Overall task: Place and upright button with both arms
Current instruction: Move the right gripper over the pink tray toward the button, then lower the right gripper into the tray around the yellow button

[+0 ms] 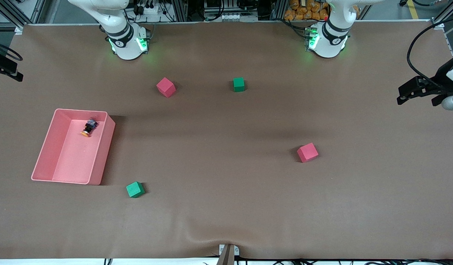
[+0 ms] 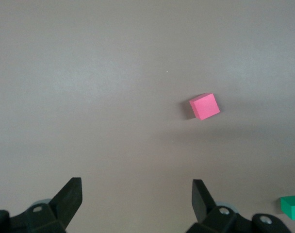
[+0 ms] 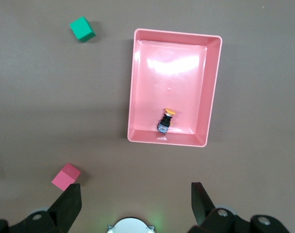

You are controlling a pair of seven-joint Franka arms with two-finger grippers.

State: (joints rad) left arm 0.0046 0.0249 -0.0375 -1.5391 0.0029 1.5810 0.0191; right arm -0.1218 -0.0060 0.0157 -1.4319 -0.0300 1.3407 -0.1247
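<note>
Down in the pink tray (image 1: pixel 101 162), at its end toward the bases, the button (image 1: pixel 89 127) lies on its side, cap pointing at the front camera, under the spread right gripper (image 3: pixel 135 204), while the left gripper (image 2: pixel 137 201), also spread, waits over bare mat.

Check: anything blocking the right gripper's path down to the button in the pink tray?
Nothing visible does. The button lies on its side in the open pink tray, close to one end wall. The right gripper hangs open above, nothing in between. That wall may crowd one finger.
</note>
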